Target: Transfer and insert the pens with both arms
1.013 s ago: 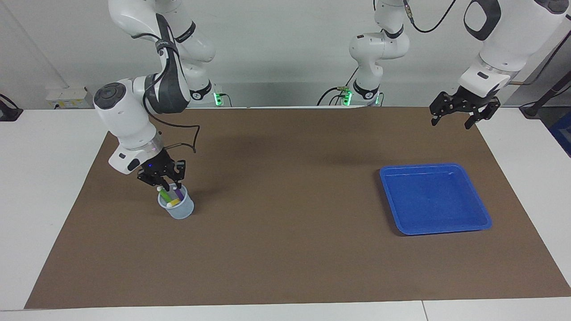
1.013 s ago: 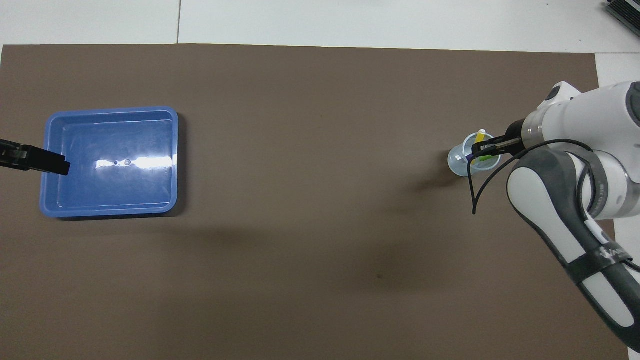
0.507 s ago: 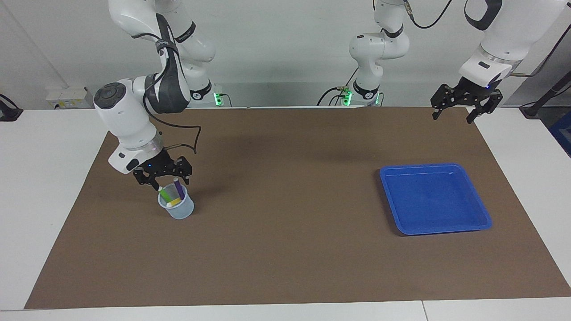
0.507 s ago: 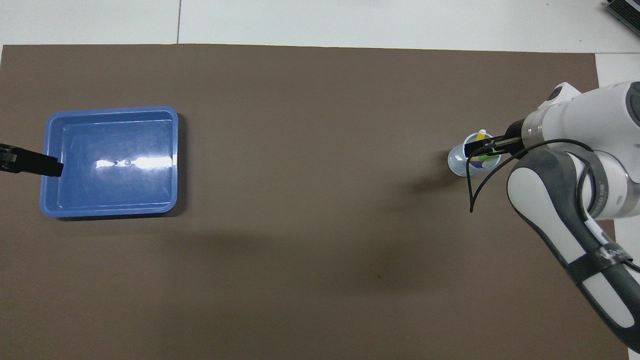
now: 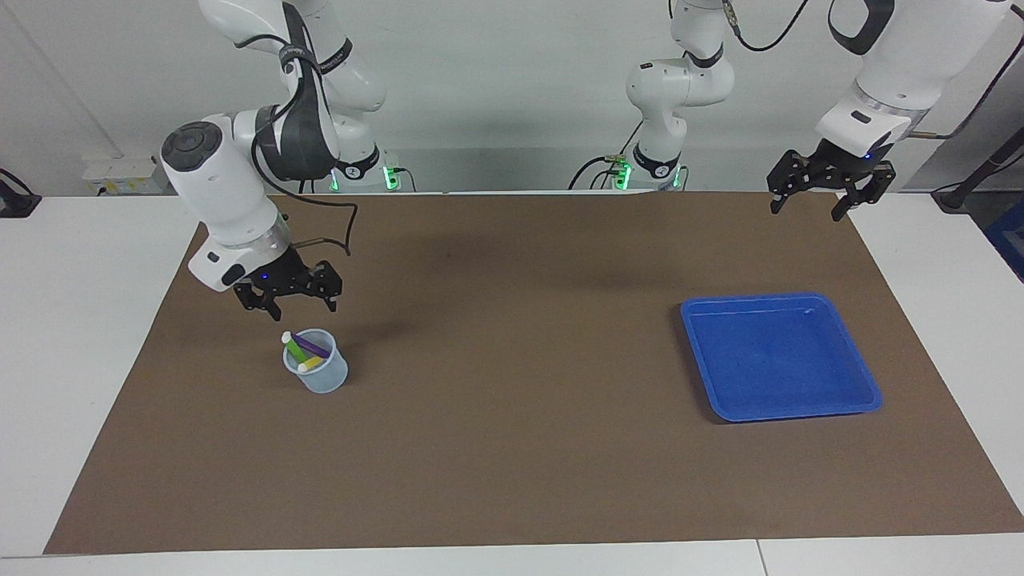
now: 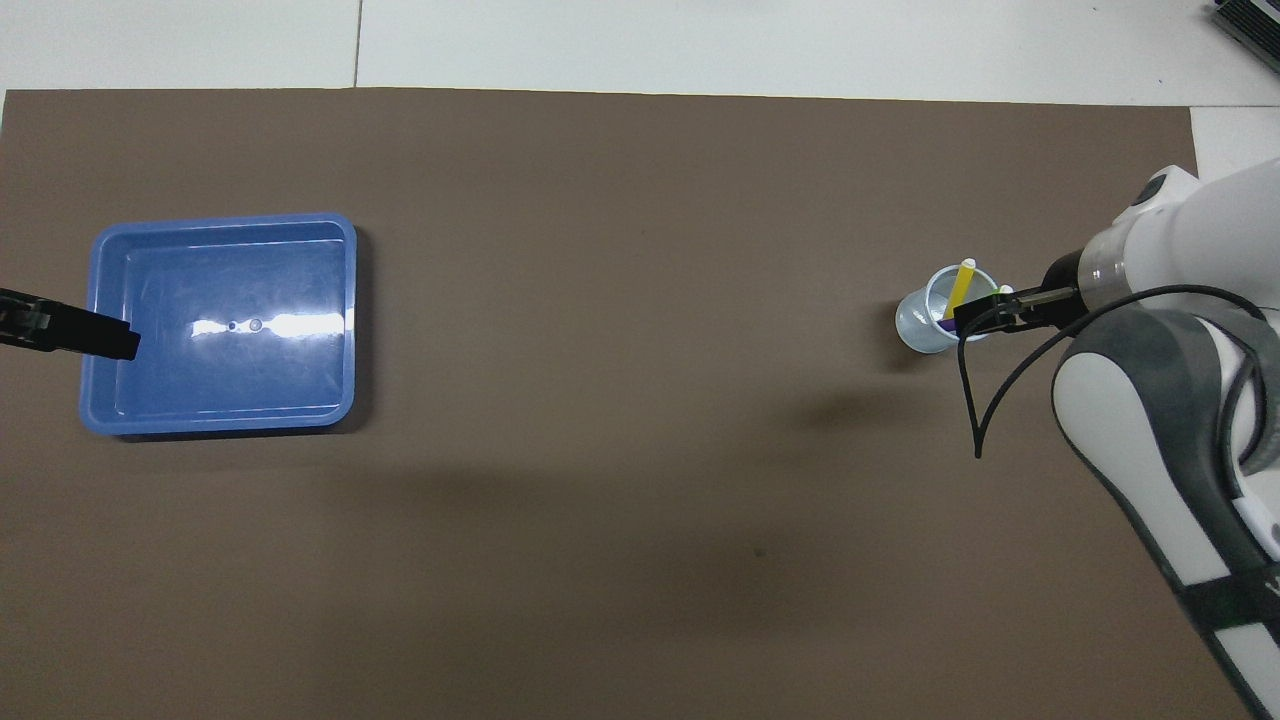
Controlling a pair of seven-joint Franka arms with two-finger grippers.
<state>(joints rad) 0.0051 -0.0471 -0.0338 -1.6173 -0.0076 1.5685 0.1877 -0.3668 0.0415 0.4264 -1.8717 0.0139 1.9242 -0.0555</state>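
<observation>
Right gripper (image 5: 288,298) has lifted clear of the cup (image 5: 317,370) since a second ago; back then it was down at the cup mouth among the pens, now it hangs just above the rim with its fingers spread and nothing in them. Purple pen (image 5: 310,346) now lies tilted inside the cup, lower than it sat half a second ago. Left gripper (image 5: 819,187) has risen a little over the mat edge at its own end of the table.

Going across the facing view: the right arm comes down over the cup at its end of the mat (image 5: 512,448). In the cup are all three pens: green pen (image 5: 296,346), purple, and yellow pen (image 5: 310,364), pale caps up, leaning on the wall. The overhead view shows the yellow one sticking out past the rim; the gripper hides most of the other two there.

Mid-mat has nothing of the task on it.

Blue tray (image 5: 848,400) lies toward the left arm's end, no pens in it. Left gripper is released, holding nothing, up in the air and apart from the tray; that arm waits.

Progress, my read: all three pens are in the cup and the tray holds none, so the inserting looks finished. What's left is likely just pulling both arms back.
</observation>
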